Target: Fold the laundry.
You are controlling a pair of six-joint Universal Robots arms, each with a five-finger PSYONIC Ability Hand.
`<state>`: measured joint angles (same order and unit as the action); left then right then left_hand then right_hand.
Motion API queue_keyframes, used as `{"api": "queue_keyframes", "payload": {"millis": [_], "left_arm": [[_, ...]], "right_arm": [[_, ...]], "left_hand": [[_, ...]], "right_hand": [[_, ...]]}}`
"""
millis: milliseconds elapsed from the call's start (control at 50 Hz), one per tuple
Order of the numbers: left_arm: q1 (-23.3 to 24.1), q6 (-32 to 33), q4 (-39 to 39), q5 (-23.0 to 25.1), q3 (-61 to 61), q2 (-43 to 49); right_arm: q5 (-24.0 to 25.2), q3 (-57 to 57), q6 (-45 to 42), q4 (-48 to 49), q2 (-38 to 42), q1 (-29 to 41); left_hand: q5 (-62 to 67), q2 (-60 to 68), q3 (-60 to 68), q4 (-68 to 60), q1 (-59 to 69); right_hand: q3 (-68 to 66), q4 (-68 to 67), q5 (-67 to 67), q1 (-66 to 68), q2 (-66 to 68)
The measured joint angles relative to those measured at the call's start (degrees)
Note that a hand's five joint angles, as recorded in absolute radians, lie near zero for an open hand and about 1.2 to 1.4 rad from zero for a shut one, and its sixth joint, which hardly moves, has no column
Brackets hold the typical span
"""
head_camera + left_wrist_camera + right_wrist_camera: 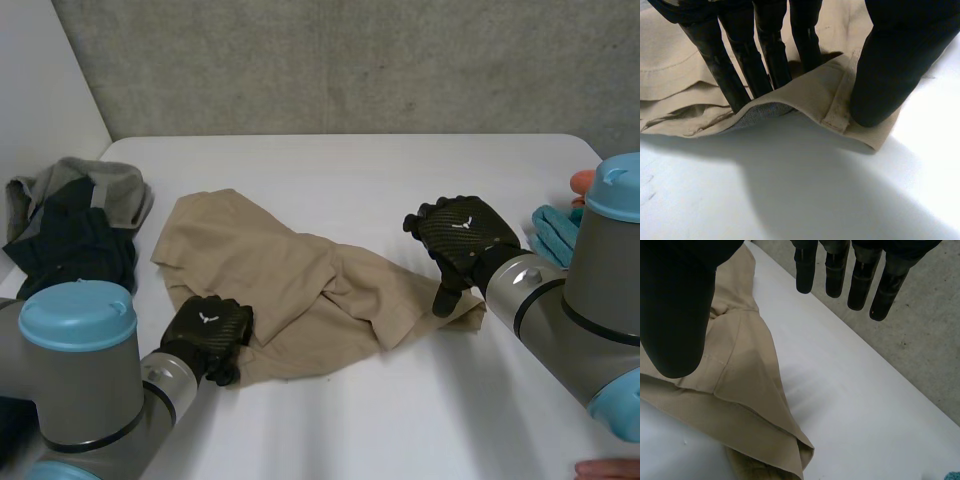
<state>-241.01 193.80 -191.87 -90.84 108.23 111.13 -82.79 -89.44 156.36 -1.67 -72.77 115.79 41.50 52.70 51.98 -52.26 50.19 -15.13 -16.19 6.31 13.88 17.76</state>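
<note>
- Left robot hand (205, 330) pinches the near edge of the tan trousers (290, 270), crumpled on the bench (400, 420); right robot hand (462, 235) hangs, fingers straight, over their other end.
- Pulling one-handed may drag the bunch.

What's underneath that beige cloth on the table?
The white table shows all around the beige cloth. At its near edge the left hand pinches a lifted hem; its fingertips are hidden inside the fold. Whatever lies beneath the middle is covered.
</note>
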Motion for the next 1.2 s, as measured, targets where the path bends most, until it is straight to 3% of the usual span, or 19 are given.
{"api": "queue_keyframes", "payload": {"millis": [240,600,920,1060,1200], "left_arm": [[0.0,0.0,0.0,0.0,-0.2,0.3],[-1.2,0.2,0.4,-1.4,-2.0,-2.0],[-14.5,10.3,0.2,-2.1,-12.5,-18.3],[-21.2,10.0,-0.1,-2.0,-21.1,-21.7],[-21.3,6.6,-0.1,-2.0,-28.5,-20.4]], "right_arm": [[0.0,0.1,0.0,0.0,0.0,-0.2],[0.0,0.0,0.0,0.1,0.0,-0.1],[0.0,0.3,0.2,0.2,0.0,-0.6],[0.0,0.3,0.2,0.2,-0.1,-0.5],[0.0,0.2,0.2,0.2,-0.1,-0.3]], "left_hand": [[14.9,14.8,13.2,-15.3,12.6],[15.1,15.6,14.1,-15.8,13.0],[15.2,15.8,15.0,-15.8,13.3],[15.2,15.8,15.0,-15.8,13.5],[15.1,15.8,15.0,-16.4,13.6]], "right_hand": [[0.0,0.0,0.0,0.0,0.0],[0.0,0.0,0.0,0.0,0.0],[0.0,0.0,0.0,0.0,0.0],[0.0,0.0,0.0,0.0,0.0],[0.0,0.0,0.0,0.0,0.0]]}}
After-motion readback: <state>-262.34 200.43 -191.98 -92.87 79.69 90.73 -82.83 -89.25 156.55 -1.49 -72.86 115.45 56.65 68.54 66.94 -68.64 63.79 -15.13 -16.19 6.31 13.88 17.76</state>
